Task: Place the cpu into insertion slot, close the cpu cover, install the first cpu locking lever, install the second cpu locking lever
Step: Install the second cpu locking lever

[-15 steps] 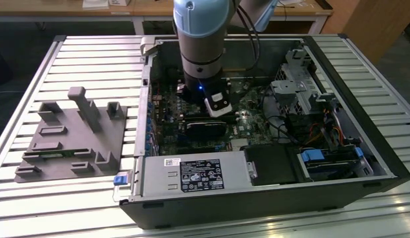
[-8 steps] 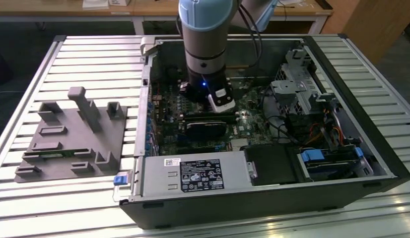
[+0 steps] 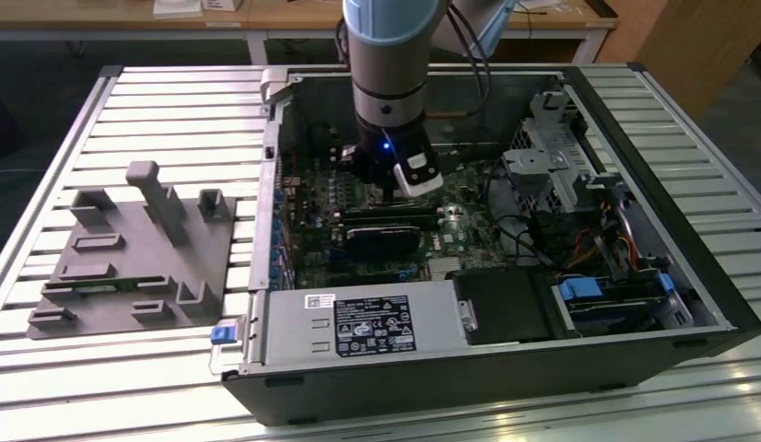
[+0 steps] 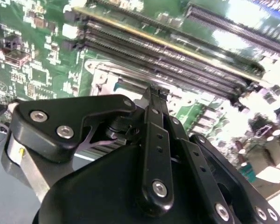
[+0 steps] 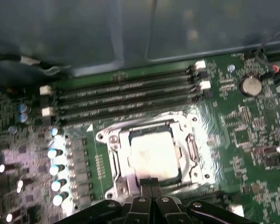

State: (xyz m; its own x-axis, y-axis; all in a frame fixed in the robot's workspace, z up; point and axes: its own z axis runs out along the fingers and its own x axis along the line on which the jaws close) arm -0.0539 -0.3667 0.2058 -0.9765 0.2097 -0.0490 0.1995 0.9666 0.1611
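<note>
The arm is seen in the exterior view lowered into the open computer case (image 3: pixel 712 304), which lies on its side on a slatted metal table (image 3: pixel 171 101). The gripper (image 3: pixel 399 198) is positioned low over the green motherboard (image 3: pixel 473 230), well clear of the case walls on every side. A grey fixture block (image 3: pixel 134 258) sits on the table toward the exterior view's left, apart from the case.

In the first wrist view, the cpu (image 5: pixel 154 151) is seated flat in the insertion slot (image 5: pixel 113 154), its dull silver top showing through the window of the cpu cover (image 5: pixel 189 154). The cover appears to be lying down around the chip; whether it is fully latched cannot be told. The gripper (image 5: pixel 150 183) is seen with its fingers brought together, tips touching, nothing visibly held between them. The tips are placed at the near edge of the socket frame, just beside the chip's edge.

The long black memory slots (image 5: pixel 126 95) run parallel to the socket's far edge, near it, with a narrow strip of board between. A row of capacitors (image 5: pixel 53 168) stands beside the socket.

In the second wrist view, the closed fingers (image 4: pixel 151 121) are seen pointing down at the socket's silvery rim (image 4: pixel 107 74).
</note>
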